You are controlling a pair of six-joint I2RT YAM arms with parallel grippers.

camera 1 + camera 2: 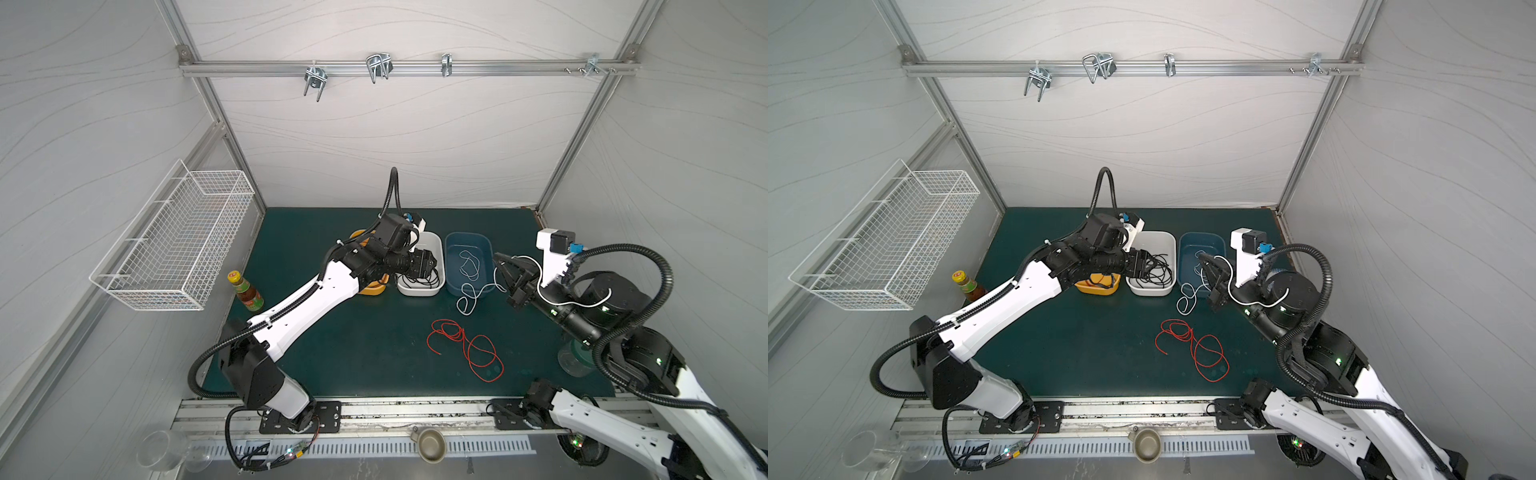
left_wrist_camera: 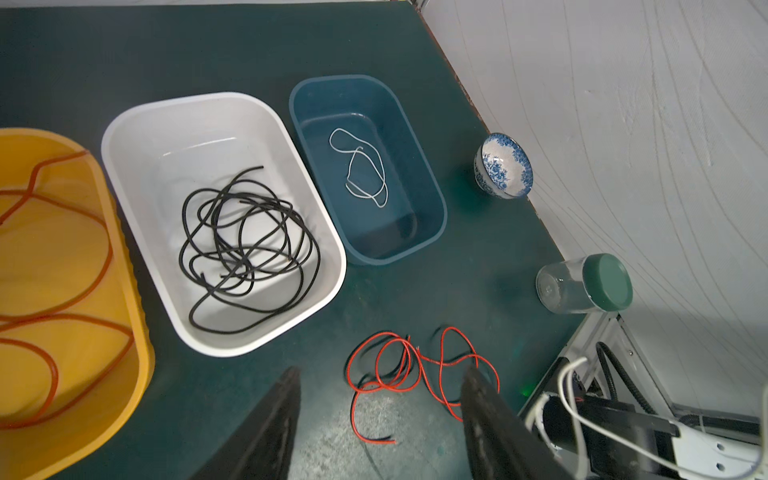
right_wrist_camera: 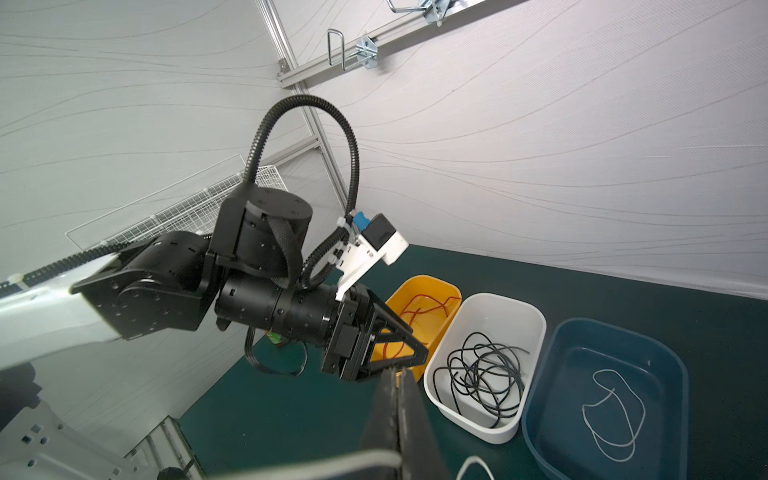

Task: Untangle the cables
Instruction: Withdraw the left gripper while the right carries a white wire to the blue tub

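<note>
The left gripper (image 2: 380, 374) hangs released above the black cable (image 2: 249, 249) coiled in the white bin (image 2: 124, 137), while the right gripper (image 1: 498, 262) clenches a white cable (image 1: 465, 299) hanging in the air near the blue bin (image 1: 467, 234), with a red cable (image 1: 461, 336) lying nearer.

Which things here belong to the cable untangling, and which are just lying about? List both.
Job: red cable, black cable, white cable, yellow bin, white bin, blue bin.
Lying about: sauce bottle, patterned bowl, green-lidded jar, wire basket, metal cup.
</note>
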